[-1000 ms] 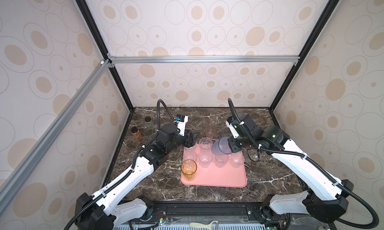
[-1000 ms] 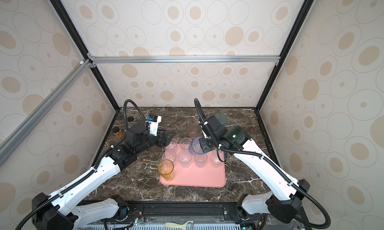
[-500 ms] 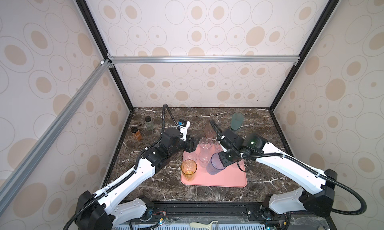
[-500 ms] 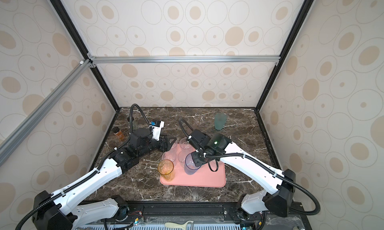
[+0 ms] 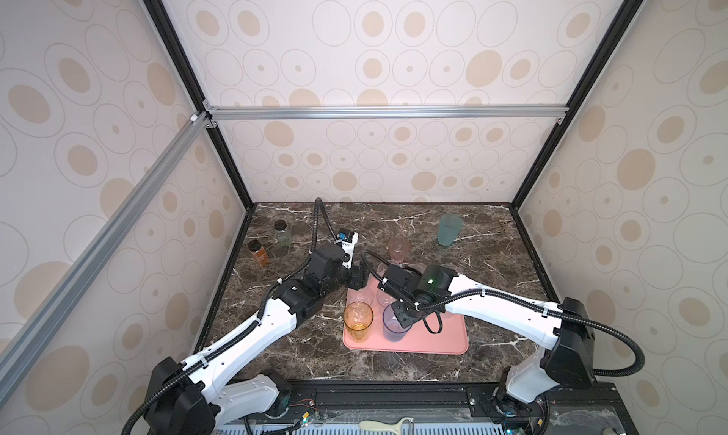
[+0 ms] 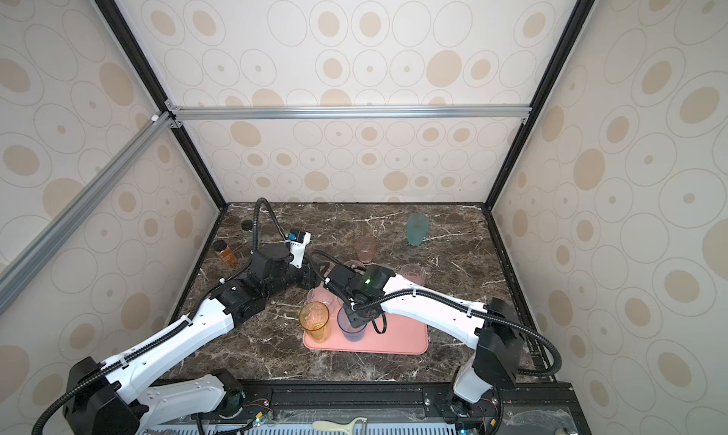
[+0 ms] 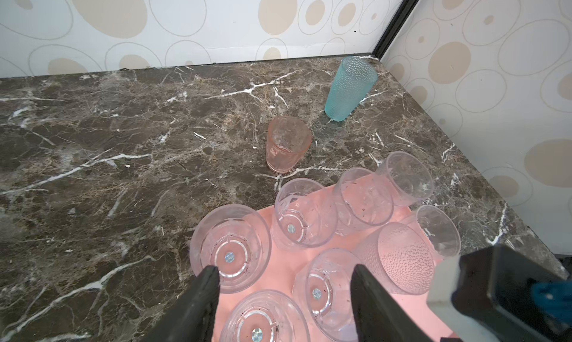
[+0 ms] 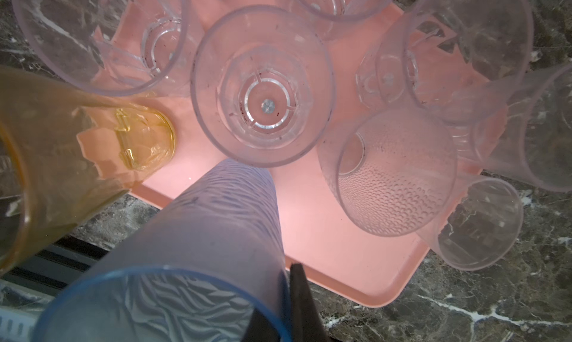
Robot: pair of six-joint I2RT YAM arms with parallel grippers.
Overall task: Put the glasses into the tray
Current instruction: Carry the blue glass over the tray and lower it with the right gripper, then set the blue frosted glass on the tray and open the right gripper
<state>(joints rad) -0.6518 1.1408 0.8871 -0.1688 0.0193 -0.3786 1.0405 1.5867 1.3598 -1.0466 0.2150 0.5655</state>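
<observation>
Right wrist view: blue glass (image 8: 198,232) hung directly under the right gripper (image 5: 402,319), long axis roughly upright, mouth toward the camera, foot over the near-left part of the tray (image 8: 356,263).
Right gripper state: closed thin on the blue glass's wall at the rim; one finger (image 8: 298,294) showed outside the wall, the other was hidden.
Foot contact: could not tell whether the foot touched the tray floor or hung just above it.
Neighbours: amber glass (image 5: 357,321) just beside it on the left; clear glasses (image 8: 263,86) crowded just beyond it. Little room sideways, so judged that any release should go straight up.
Left gripper (image 7: 284,272): jaws well apart, holding nothing, over the clear glasses at the tray's far-left corner.
Off the tray: pink glass (image 7: 288,144) upright on the counter (image 7: 123,139) just beyond the tray; teal glass (image 7: 349,88) upright farther back, toward the right corner.
Nearer arm: left gripper free and nearer the pink glass (judgement); the teal glass lay more on the right arm's side.
</observation>
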